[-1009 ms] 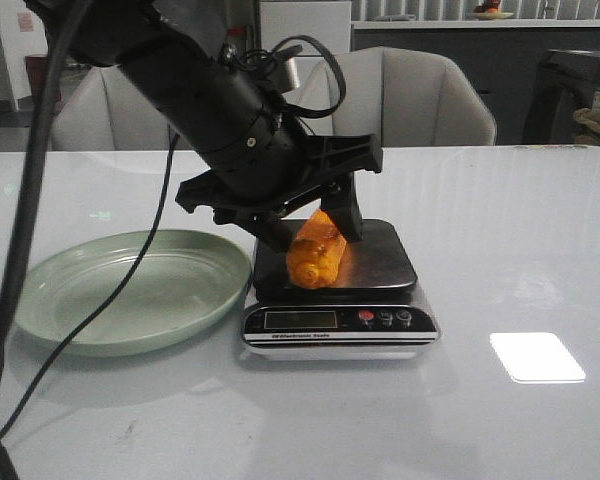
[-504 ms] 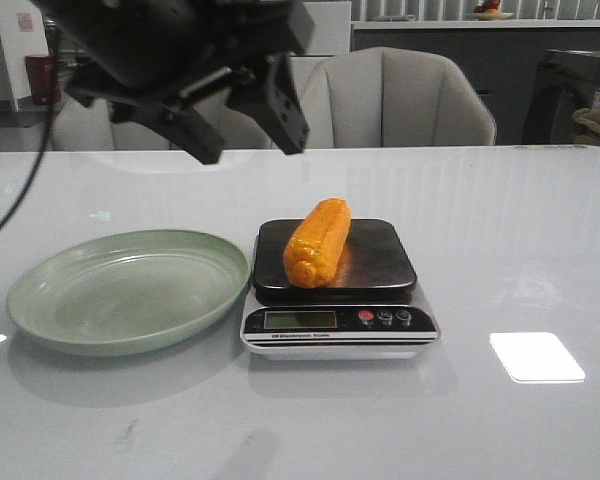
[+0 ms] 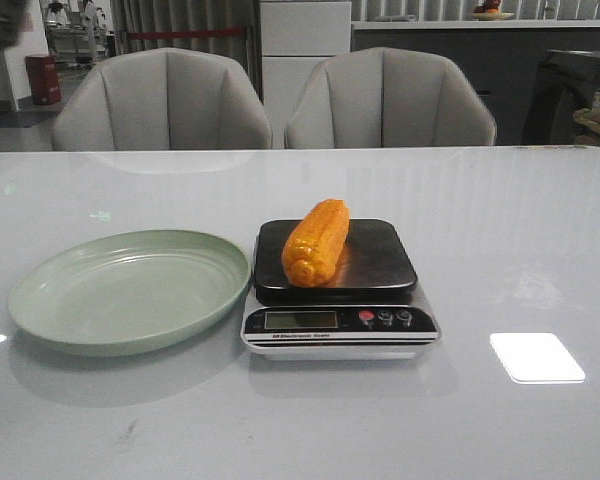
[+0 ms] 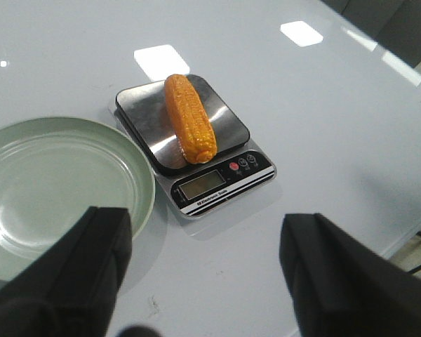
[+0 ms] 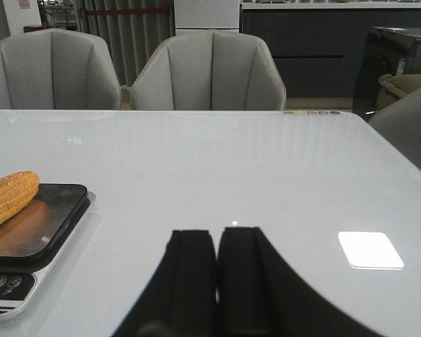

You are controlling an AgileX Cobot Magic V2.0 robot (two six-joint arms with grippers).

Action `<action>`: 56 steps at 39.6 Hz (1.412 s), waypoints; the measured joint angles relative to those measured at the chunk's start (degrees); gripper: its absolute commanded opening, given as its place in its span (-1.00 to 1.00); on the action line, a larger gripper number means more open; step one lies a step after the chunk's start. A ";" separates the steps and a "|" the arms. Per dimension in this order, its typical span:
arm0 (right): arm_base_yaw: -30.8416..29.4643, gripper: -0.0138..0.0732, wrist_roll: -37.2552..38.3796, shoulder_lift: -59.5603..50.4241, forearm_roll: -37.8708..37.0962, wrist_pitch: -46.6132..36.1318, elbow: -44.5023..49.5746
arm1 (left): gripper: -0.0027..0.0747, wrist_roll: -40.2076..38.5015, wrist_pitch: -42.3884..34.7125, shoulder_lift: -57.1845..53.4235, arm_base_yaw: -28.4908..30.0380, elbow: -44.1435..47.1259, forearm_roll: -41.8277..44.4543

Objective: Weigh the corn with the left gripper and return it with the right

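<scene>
The corn (image 3: 317, 243) lies alone on the scale (image 3: 338, 322) beside the green plate (image 3: 130, 290), weighing apparently in hand; my left gripper (image 4: 207, 277) hangs wide open above, and my right gripper (image 5: 216, 270), fingers pressed together, must next open and reach across.

The table (image 3: 500, 230) is white and shiny. It shows bright spots of light from above. Two things sit right on it. One is a round, pale green plate (image 3: 130, 290). The plate is on the left side. The other is a small kitchen scale (image 3: 340, 325) with a dark flat top, a little screen and three small buttons on the front. The scale is near the middle of the table. The plate's rim comes right up beside the scale; whether they touch cannot be told. The right side of the table has only a bright square of light on it.
</scene>
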 measured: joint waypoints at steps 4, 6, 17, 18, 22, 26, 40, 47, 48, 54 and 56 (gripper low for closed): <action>0.00 -0.33 0.00 0.00 0.00 0.00 0.00 | 0.30 0.00 2.50 -8.81 0.00 3.06 1.45; 0.00 -0.33 0.00 0.00 0.00 0.00 0.00 | 0.21 0.00 4.28 -12.41 0.00 4.49 2.31; 0.00 -0.33 0.00 0.00 0.00 0.00 0.00 | -0.60 0.13 12.76 -29.09 0.00 9.74 6.55; 0.00 -0.33 0.00 0.00 0.00 0.00 0.00 | -0.60 0.13 12.94 -29.95 0.00 10.21 6.71; 0.00 -0.33 0.00 0.00 0.00 -2.60 0.00 | -0.61 0.23 12.82 -32.83 0.00 11.15 7.37; 0.00 -0.33 0.00 0.00 0.00 -8.66 0.00 | -0.61 0.22 12.70 -33.52 0.00 11.44 7.39; 0.38 -0.33 -0.04 9.61 0.00 -4.22 -10.20 | -0.61 0.26 12.70 -33.65 0.00 11.44 7.48; 0.38 -0.33 -0.04 18.04 0.00 8.38 -19.25 | -0.61 0.26 12.70 -33.65 0.00 11.44 7.48; 0.38 -0.33 -0.04 18.57 0.00 9.62 -19.62 | -0.61 0.26 12.70 -33.65 0.00 11.44 7.48; 0.40 -0.33 -0.04 20.66 0.53 13.25 -19.87 | -0.61 0.35 12.70 -33.65 0.00 11.44 7.48; 0.62 -0.33 -0.04 20.91 1.11 13.93 -19.87 | -0.61 0.35 12.70 -33.65 0.00 11.44 7.48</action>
